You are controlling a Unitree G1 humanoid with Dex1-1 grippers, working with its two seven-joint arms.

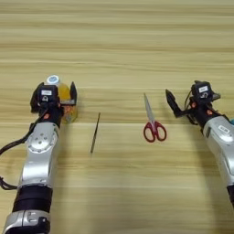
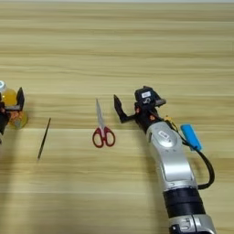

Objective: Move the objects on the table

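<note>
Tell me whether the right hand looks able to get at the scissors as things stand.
Probably yes. The right hand hovers just right of the scissors, and only bare table lies between them. The thin dark stick and the orange-juice bottle at the left hand are well off to the other side.

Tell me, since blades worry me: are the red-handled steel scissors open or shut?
Shut: the red-handled steel scissors lie flat, blades together as one narrow point.

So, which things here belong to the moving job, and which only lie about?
Job: orange-juice bottle, at the left gripper; red-handled scissors, near the right gripper.
Lying about: thin dark stick; blue thing beside the right arm.
</note>
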